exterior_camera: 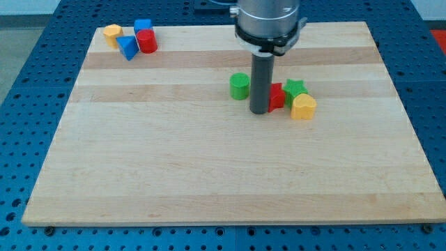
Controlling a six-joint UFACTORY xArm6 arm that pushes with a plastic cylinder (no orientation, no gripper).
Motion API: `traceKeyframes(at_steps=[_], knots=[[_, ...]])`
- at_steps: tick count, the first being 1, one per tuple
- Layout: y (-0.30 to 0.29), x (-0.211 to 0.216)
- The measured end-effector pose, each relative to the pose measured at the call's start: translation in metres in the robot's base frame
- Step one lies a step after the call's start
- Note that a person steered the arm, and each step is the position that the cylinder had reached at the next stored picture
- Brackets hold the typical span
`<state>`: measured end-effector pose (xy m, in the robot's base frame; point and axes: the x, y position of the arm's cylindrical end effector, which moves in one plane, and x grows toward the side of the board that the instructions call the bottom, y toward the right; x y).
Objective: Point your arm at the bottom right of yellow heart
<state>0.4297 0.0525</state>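
The yellow heart (303,107) lies on the wooden board (209,167), right of centre. A green star (295,88) touches its upper left side and a red block (277,96) sits just to its left. My tip (259,111) is at the end of the dark rod, right against the red block's left side and about one block width left of the yellow heart. A green cylinder (240,86) stands just left of the rod.
At the view's top left corner of the board are a yellow block (112,33), a blue triangle (127,47), a blue block (143,26) and a red cylinder (147,42), clustered together. Blue pegboard surrounds the board.
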Motion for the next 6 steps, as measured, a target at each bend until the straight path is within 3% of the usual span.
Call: traceKeyframes(at_steps=[6], knots=[[0.072, 0.025]])
